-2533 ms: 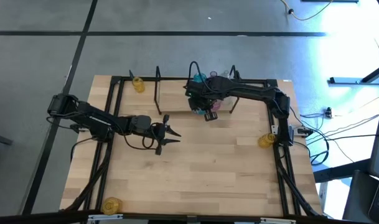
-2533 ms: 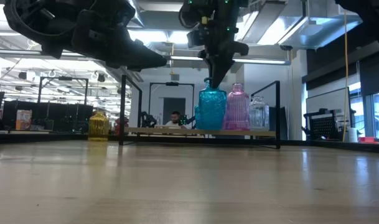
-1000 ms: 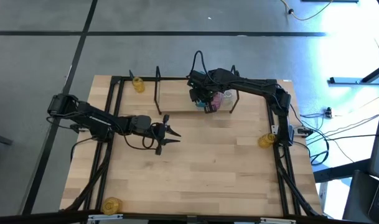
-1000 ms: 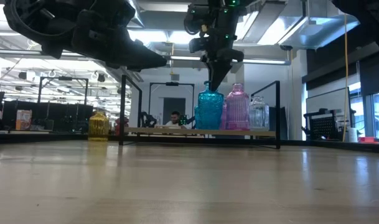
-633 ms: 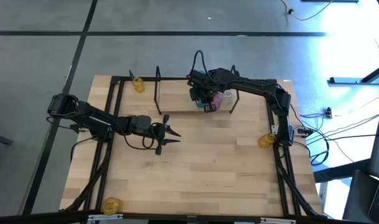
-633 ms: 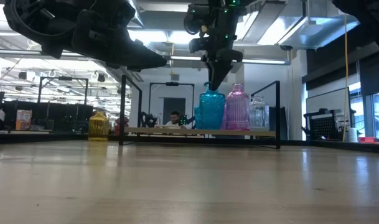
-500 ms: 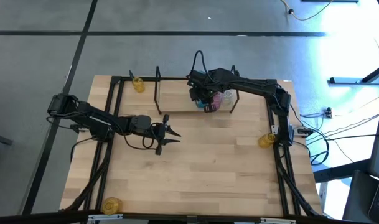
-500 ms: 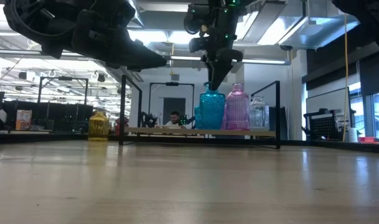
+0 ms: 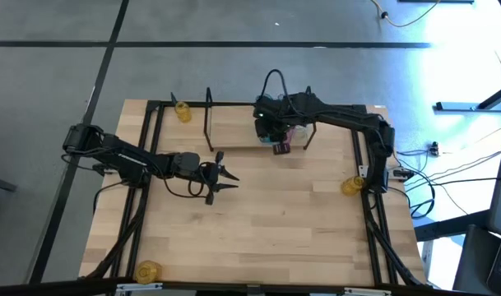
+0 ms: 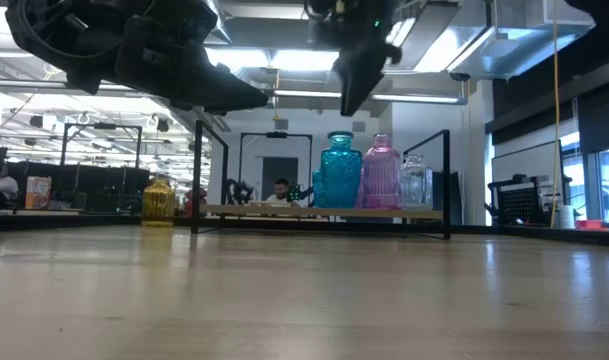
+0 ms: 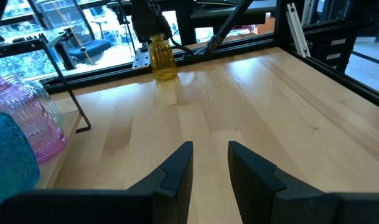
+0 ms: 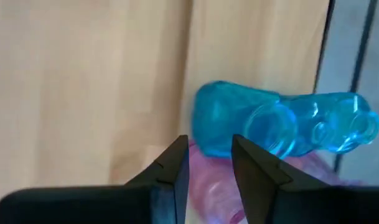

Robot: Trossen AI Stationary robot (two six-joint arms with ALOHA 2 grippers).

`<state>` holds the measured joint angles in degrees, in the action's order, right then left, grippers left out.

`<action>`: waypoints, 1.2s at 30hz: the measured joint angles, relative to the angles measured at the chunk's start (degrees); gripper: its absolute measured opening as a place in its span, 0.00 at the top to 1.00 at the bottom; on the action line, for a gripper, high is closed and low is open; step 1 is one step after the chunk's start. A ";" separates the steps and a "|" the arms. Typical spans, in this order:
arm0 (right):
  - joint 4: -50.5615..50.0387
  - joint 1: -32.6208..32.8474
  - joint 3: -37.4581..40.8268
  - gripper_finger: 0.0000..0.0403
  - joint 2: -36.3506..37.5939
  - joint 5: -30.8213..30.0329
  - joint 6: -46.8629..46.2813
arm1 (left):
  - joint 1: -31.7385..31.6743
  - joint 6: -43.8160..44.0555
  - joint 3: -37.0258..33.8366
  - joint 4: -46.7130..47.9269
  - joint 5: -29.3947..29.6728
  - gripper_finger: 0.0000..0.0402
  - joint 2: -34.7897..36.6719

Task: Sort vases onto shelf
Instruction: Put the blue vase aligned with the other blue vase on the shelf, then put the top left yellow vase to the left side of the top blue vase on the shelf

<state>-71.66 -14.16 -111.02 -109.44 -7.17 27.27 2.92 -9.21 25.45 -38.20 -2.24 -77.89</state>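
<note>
Teal [image 10: 339, 170], pink [image 10: 382, 172] and clear [image 10: 416, 182] vases stand by their bases in a row on the shelf [image 10: 284, 211], a light board between black wire uprights [image 9: 209, 119]. My right gripper [image 10: 349, 108] hangs open just above the teal vase's mouth, fingers pointing down; its wrist view looks down on the teal vase [image 12: 251, 127]. My left gripper [image 9: 229, 174] waits open over the table's middle left, touching nothing. Loose yellow vases stand at the far left corner [image 9: 182, 111], by the right rail [image 9: 352, 186] and at the near left corner [image 9: 148, 270].
The left wrist view shows the yellow vase [image 11: 162, 57] by the right rail, and the pink vase [image 11: 33, 118] on the shelf. The shelf's left half [image 9: 234, 123] is bare board. Black rails [image 9: 151, 148] frame the tabletop. A person sits far behind the shelf [image 10: 281, 187].
My right gripper has risen straight up off the teal vase's neck and drifted slightly toward the table's right. The teal vase has stayed standing on the shelf beside the pink one.
</note>
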 joint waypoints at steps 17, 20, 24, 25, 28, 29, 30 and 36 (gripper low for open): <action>-10.88 10.84 0.07 0.74 3.23 11.73 -18.66 | -0.01 0.44 0.01 0.00 1.69 0.77 0.00; -10.46 13.50 0.09 0.74 3.47 11.26 -20.68 | -0.45 2.63 0.00 0.02 1.30 0.75 0.00; -10.51 16.91 0.09 0.74 3.47 8.17 -22.88 | -0.81 4.24 0.02 0.15 0.03 0.68 0.00; -10.51 17.70 0.09 0.74 3.47 7.48 -23.36 | -0.81 4.28 0.02 0.19 -0.10 0.65 0.00; -10.66 20.30 0.11 0.74 3.47 3.63 -24.36 | -0.49 5.06 0.02 0.24 -0.18 0.58 0.00; -10.89 21.18 0.12 0.74 3.47 2.34 -24.80 | -0.33 5.62 0.02 0.31 -0.12 0.57 0.13; -10.98 22.07 0.13 0.74 3.47 1.27 -25.30 | -0.17 6.14 0.02 1.06 0.34 0.55 0.72; -10.16 26.89 1.09 0.74 4.30 -3.61 -28.16 | 0.70 7.64 3.85 18.84 7.03 0.54 7.23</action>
<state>-81.82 12.73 -109.93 -105.15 -10.79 -0.88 3.62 -1.58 29.30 -19.36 4.79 -70.66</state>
